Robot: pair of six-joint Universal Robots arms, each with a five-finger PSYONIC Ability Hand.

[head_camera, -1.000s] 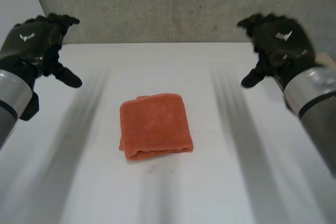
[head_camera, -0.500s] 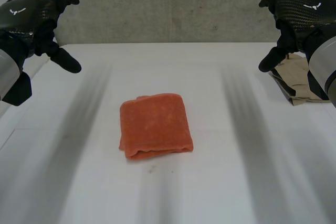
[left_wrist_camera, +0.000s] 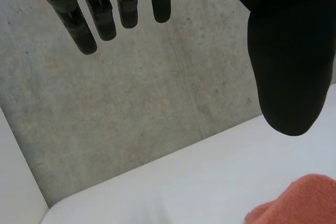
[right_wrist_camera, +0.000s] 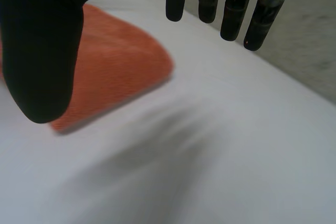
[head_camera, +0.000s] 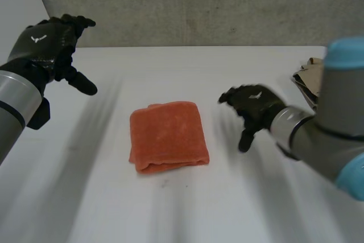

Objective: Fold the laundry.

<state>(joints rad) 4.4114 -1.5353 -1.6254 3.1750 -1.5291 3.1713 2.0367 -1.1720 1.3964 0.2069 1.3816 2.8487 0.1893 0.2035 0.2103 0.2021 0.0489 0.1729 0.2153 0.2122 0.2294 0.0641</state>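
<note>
Right hand (head_camera: 256, 104) and left hand (head_camera: 45, 44) both released and empty; orange towel (head_camera: 169, 136) lies folded.

The right hand hovers low just beside the towel with straight fingers. The left hand hangs raised, well apart from it, with relaxed fingers. The towel sits as a compact, layered rectangle in the middle of the white surface (head_camera: 187, 66), and neither hand touches it. This piece looks finished, with perhaps only a last tidy or setting it aside left. Folded brown cloth (head_camera: 306, 81) lies at the surface's right edge.
</note>
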